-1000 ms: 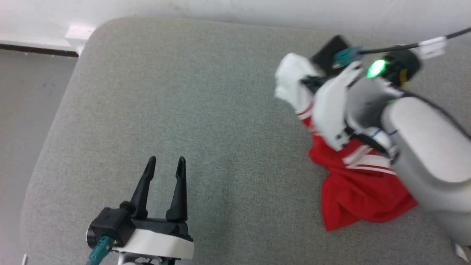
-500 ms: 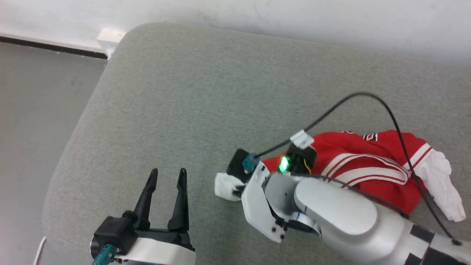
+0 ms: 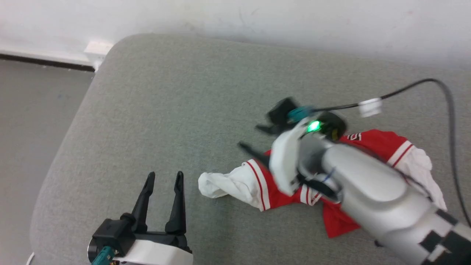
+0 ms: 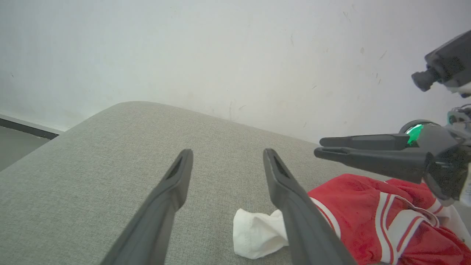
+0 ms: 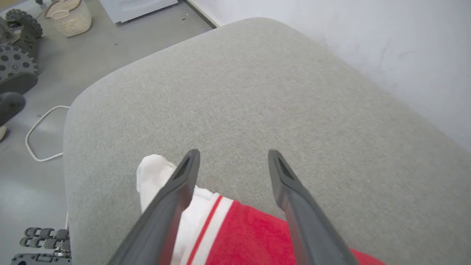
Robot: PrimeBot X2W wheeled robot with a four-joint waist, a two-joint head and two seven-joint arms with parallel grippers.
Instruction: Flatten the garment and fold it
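**Operator:** Where did everything lie?

**Spotter:** You had the grey cushion (image 3: 184,92) carrying it all. The garment (image 4: 349,209) lay bunched on its right half, toward the front edge, nowhere near flat.

**Operator:** And the tools?

**Spotter:** Your right tool (image 5: 232,154) hung over the garment with its fingers spread and nothing between them. From the left wrist it looked clear of the cloth. Your left tool (image 3: 165,174) sat at the front left, fingers apart and empty, with the garment's nearer end just beside it.

**Operator:** How would it handle?

**Spotter:** Light, soft and limp, I judged, so it would sag and drag rather than keep any shape. You could have taken it by the white sleeve (image 3: 220,184) stretched toward the left tool and by the other sleeve (image 3: 423,173) at the far right. Pinch at the striped trim (image 3: 259,180), where the cloth looked doubled, then draw the two apart.

**Operator:** Any containers?

**Spotter:** One woven basket (image 5: 75,16) stood on the floor (image 5: 110,44), well apart from the cushion. It was too small for you to tell what it held.
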